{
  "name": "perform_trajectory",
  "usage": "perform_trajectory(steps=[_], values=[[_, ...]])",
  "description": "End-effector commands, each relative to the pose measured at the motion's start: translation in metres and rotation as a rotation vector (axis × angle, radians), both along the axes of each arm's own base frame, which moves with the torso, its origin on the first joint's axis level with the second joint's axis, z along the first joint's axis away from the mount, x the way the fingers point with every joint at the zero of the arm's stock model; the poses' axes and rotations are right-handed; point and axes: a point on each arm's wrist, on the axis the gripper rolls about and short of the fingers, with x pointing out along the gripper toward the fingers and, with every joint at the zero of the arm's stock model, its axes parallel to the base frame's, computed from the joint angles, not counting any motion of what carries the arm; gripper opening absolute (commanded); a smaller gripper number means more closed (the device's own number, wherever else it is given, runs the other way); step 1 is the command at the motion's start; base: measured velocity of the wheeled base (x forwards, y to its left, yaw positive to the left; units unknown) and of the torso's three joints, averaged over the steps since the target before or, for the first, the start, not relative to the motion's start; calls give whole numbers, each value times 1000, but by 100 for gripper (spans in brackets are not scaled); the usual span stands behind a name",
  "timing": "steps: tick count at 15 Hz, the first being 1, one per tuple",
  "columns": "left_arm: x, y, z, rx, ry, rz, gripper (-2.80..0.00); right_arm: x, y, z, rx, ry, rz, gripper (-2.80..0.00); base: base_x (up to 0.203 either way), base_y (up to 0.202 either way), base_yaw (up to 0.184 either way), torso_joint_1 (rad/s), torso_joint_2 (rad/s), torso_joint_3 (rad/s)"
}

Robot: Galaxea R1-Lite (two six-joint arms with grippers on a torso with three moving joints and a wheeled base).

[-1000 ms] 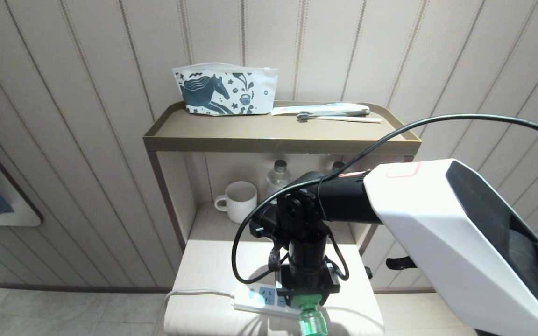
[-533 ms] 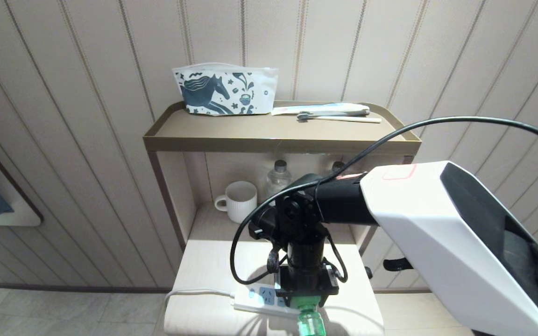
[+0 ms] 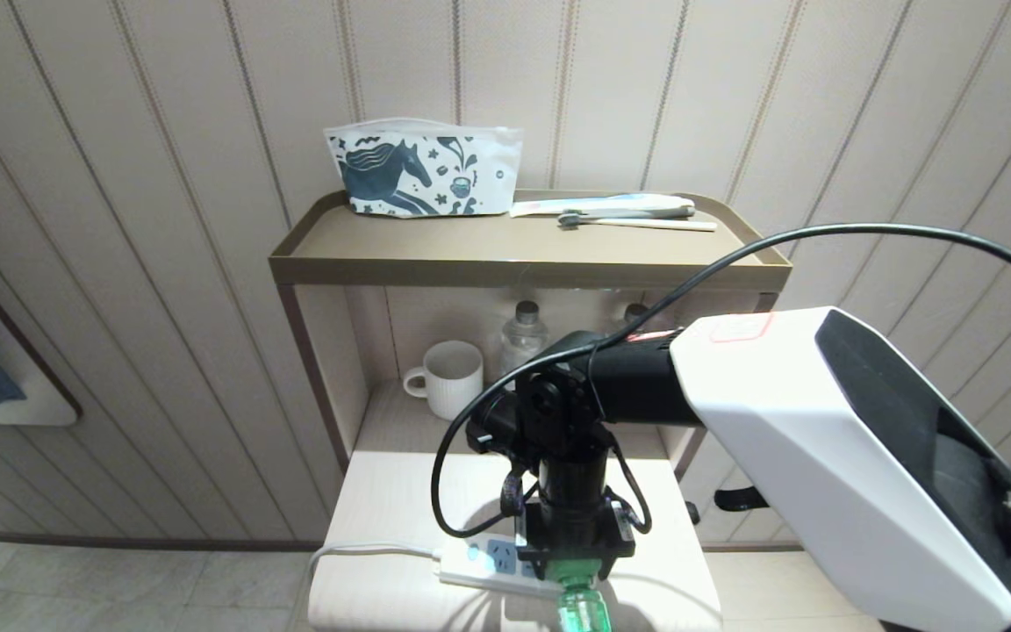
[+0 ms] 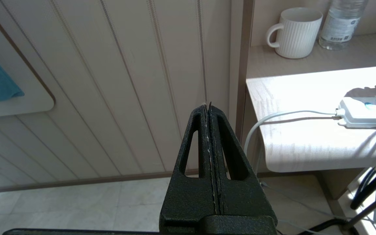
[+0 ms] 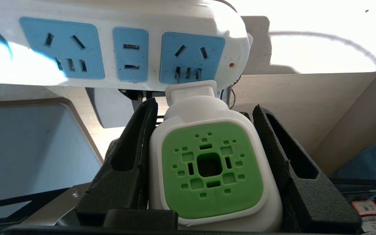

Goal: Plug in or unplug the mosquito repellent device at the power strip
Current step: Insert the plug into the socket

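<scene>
Right tool [image 5: 204, 143] gripping mosquito repellent device [image 5: 211, 169], pale table [image 3: 383, 500]

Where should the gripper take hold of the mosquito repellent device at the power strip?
Grip the mosquito repellent device by the two flat white sides of its head, as the right gripper does now, coming in line with the plug toward the power strip; the rounded bottle below offers less purchase.

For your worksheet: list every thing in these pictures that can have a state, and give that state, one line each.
mosquito repellent device: gripped between the fingers, plug end at the strip's end socket.
power strip: lying flat, other sockets free.
right gripper: closed on the device.
left gripper: shut, empty, away from the table.
mug: upright on the shelf.
</scene>
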Motion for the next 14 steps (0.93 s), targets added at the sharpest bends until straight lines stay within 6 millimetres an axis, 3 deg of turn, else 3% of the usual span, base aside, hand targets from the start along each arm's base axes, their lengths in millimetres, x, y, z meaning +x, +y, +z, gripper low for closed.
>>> perform_trajectory(steps=[1,14], values=[[0,0,0,1,2,1,-280,1,1,-5,-4,3,-4,-280,0,0,0,0,0,0],[0,0,0,1,2,1,-280,9,2,-14,13,-4,-35,-280,0,0,0,0,0,0]])
